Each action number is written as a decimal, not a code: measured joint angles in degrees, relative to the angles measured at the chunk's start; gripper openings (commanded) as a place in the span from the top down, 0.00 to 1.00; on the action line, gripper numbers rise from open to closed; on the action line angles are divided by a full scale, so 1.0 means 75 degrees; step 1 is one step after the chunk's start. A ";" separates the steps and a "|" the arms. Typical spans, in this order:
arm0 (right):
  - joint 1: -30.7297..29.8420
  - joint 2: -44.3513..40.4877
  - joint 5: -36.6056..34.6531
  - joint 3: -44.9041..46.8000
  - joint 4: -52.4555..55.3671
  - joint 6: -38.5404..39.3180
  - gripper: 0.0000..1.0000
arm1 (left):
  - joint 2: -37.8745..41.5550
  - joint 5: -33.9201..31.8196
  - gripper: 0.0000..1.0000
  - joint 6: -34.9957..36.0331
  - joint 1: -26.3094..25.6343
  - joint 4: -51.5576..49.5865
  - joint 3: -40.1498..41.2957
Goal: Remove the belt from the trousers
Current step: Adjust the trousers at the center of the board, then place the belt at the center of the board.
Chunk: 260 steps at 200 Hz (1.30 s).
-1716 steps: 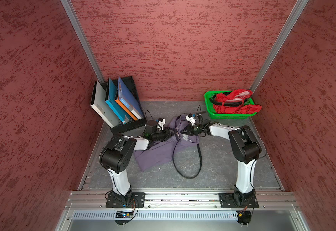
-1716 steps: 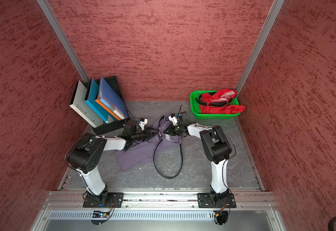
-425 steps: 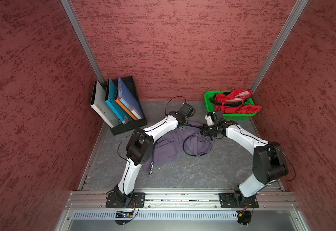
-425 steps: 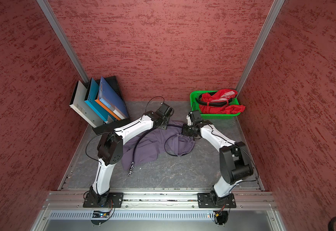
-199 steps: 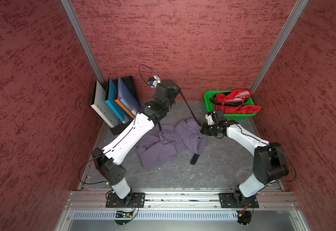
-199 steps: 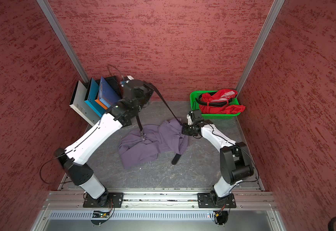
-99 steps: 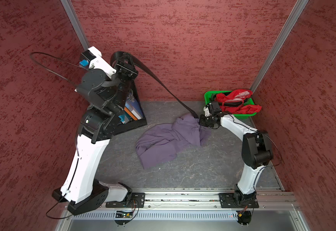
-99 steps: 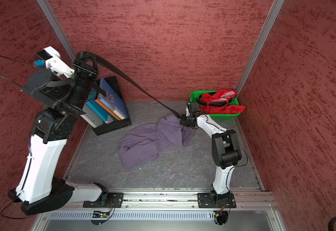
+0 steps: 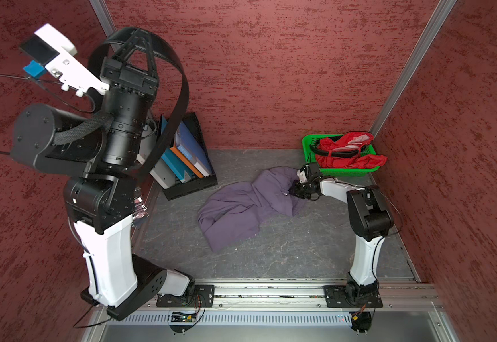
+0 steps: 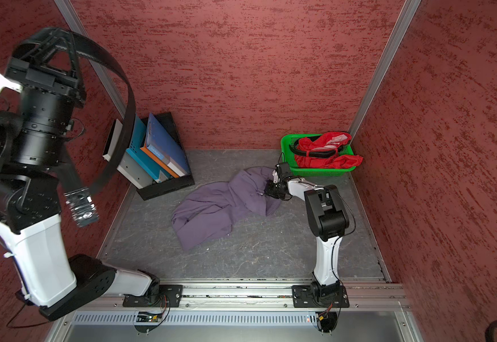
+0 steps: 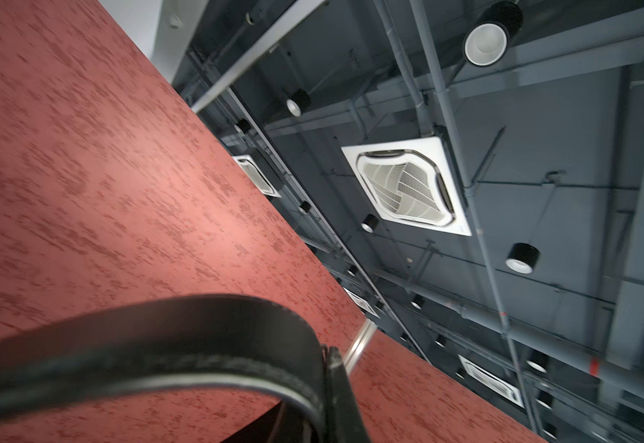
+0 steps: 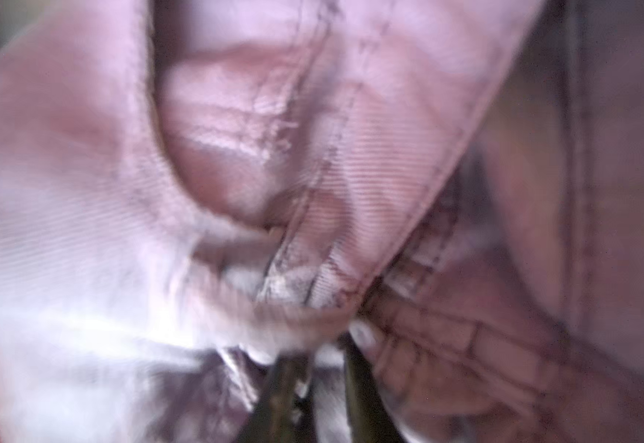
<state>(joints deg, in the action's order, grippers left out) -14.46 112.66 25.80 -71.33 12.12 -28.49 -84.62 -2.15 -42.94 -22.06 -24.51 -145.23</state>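
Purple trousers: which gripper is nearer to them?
Right. The right gripper sits low, against the far end of the trousers; the left gripper is raised high to the side, holding the belt, well away.

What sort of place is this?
Likely a robotics lab test cell: left arm and right arm bolted to an aluminium rail, red panels boxing the workspace, an air-conditioning unit overhead.

Black belt aloft, well apart from purple trousers.
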 measured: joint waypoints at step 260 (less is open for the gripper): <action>-0.0050 -0.3727 0.0198 0.1253 0.0099 0.0874 0.01 | 0.1448 0.1868 0.56 -0.2891 0.0562 0.3879 1.3266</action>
<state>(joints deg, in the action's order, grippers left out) -14.83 84.71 27.29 -61.93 12.86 -21.93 -73.76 11.86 -64.62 -17.85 4.58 -45.74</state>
